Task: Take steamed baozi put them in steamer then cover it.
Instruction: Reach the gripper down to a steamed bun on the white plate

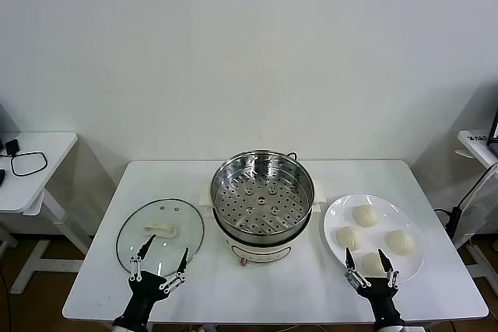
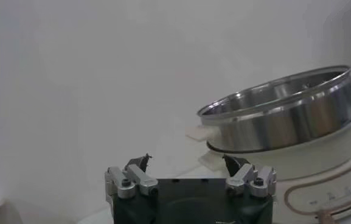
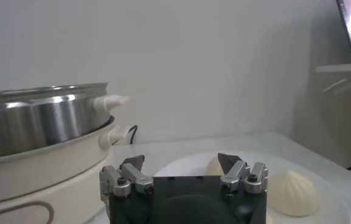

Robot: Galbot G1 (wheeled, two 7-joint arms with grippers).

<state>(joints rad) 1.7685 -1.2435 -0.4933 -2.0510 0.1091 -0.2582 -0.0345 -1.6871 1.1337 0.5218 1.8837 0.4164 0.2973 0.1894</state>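
Baozi (image 1: pixel 365 215), smooth cream domes; steamer (image 1: pixel 263 191), shiny perforated steel round.

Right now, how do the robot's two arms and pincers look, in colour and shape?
Both look alike. The left pincer and the right pincer each have a black body, silver-grey metal linkages with dark screws, and two thin dark pointed fingers. The wrists below them are black. No cables or markings show.

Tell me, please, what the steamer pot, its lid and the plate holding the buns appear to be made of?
The steamer pot looks like polished stainless steel: mirror reflections and a perforated tray; its base seems white plastic. The cover looks like clear glass, since the table shows through it. The plate is glossy white, probably ceramic or melamine.
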